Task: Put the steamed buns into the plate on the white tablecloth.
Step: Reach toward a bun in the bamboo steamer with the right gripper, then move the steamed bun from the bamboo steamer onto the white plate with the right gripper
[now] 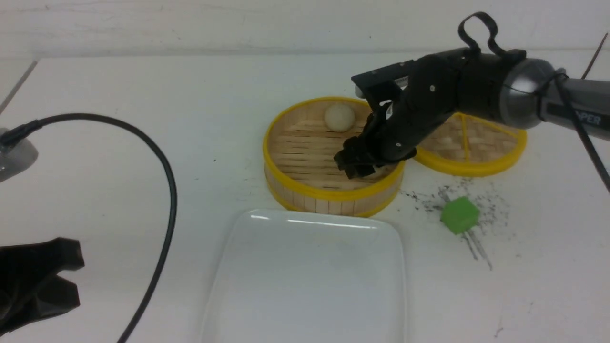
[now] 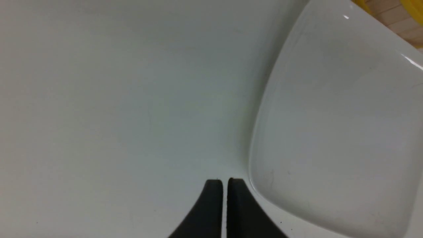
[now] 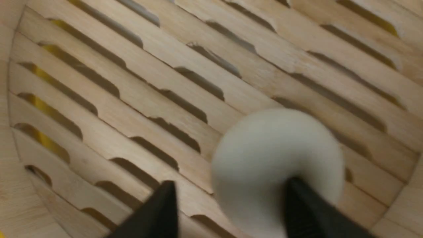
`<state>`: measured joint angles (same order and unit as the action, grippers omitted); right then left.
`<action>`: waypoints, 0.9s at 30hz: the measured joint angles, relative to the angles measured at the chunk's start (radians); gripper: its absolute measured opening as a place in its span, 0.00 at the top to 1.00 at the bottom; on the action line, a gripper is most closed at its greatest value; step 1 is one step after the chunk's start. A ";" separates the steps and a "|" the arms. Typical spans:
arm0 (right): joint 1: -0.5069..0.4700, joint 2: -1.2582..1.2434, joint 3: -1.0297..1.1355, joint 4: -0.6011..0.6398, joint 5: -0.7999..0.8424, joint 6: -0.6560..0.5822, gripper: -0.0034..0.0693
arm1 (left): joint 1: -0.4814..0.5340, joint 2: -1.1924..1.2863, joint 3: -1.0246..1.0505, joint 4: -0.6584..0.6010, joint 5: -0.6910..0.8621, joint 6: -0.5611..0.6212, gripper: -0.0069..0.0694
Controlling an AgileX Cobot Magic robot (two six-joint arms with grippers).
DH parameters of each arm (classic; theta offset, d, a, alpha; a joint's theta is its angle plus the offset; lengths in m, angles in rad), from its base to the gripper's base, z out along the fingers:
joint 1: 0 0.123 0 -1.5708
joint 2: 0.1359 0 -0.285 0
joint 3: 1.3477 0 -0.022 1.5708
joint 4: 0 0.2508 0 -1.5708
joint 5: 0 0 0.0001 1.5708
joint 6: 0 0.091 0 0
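One cream-white steamed bun (image 1: 339,116) lies at the far side of the round bamboo steamer (image 1: 305,191). My right gripper (image 1: 355,164) is down inside the steamer, open. In the right wrist view, the gripper (image 3: 231,183) stands over the second bun (image 3: 264,148), which lies on the slats partly between the jaws, with one fingertip (image 3: 297,195) against it. That bun is hidden in the front view. The white plate (image 1: 310,276) lies empty in front of the steamer on the white tablecloth (image 1: 119,95). My left gripper (image 1: 71,267) is shut beside the plate's (image 2: 330,115) edge (image 2: 224,181).
The steamer lid (image 1: 472,143) lies flat behind my right arm. A green cube (image 1: 459,215) sits on black smudges to the right of the steamer. A black cable (image 1: 167,190) loops across the left of the table.
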<state>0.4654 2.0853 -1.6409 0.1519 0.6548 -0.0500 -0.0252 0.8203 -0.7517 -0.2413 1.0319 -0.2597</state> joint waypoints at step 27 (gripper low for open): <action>0.001 -0.250 -0.001 0.022 0.288 -0.005 0.95 | 0.000 0.000 0.000 0.012 -0.007 0.000 0.81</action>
<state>0.4668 1.8351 -1.6416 0.1736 0.9431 -0.0554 -0.0252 0.8203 -0.7517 -0.2292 1.0247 -0.2597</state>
